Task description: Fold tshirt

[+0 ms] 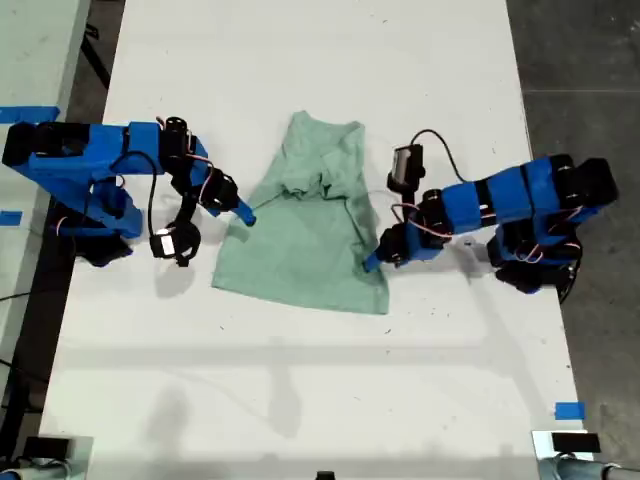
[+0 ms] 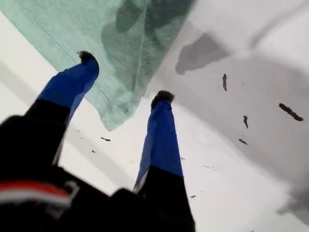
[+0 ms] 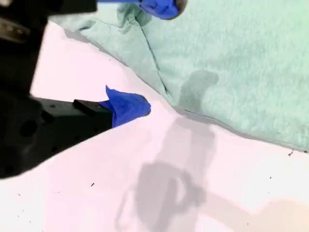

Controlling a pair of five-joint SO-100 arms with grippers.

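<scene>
Lining up a grasp: the tshirt lies mid-frame in the exterior view. My first gripper gapes around a corner, my second gripper around an edge; neither holds cloth. Next, pinch and lift.

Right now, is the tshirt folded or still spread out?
Partly folded: the tshirt lies on the table with its sleeves tucked inward, body still unfolded.

One tshirt lies on one white tabletop. Two blue arms, each with one tool: my first tool, my second tool.
</scene>
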